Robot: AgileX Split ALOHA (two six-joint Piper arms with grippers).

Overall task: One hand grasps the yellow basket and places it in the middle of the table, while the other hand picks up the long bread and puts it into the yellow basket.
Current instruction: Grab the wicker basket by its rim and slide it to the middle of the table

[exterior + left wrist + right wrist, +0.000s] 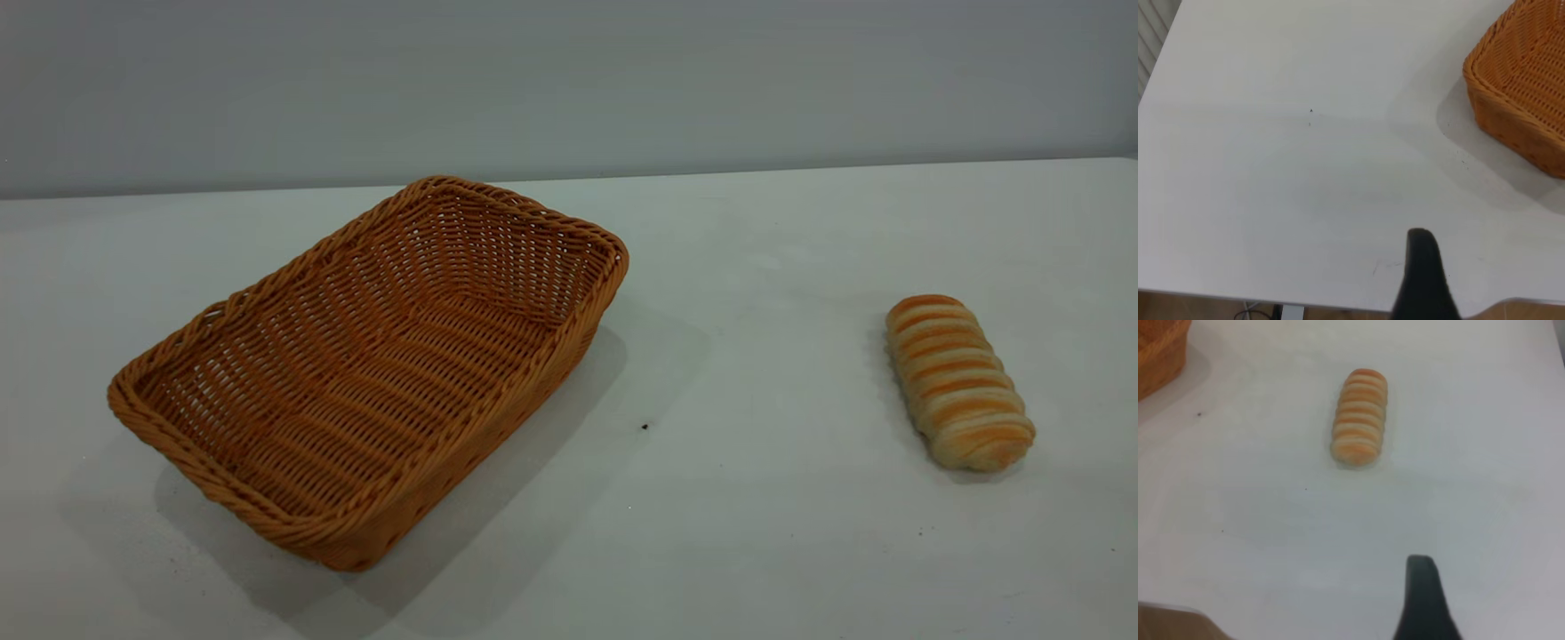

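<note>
The wicker basket [373, 373] is orange-tan, woven in fine rows beneath a braided rim. The long bread roll [958, 380] shows golden-orange crust crossed by pale cream stripes. The desk [782, 533] is plain white with tiny dark specks.

Exterior raised, angled down at table [765, 533]; wrist views high, looking down; all share yellow basket [373, 356]

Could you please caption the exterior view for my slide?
Empty wicker basket at left, striped bread roll apart at right, on a white table.
</note>
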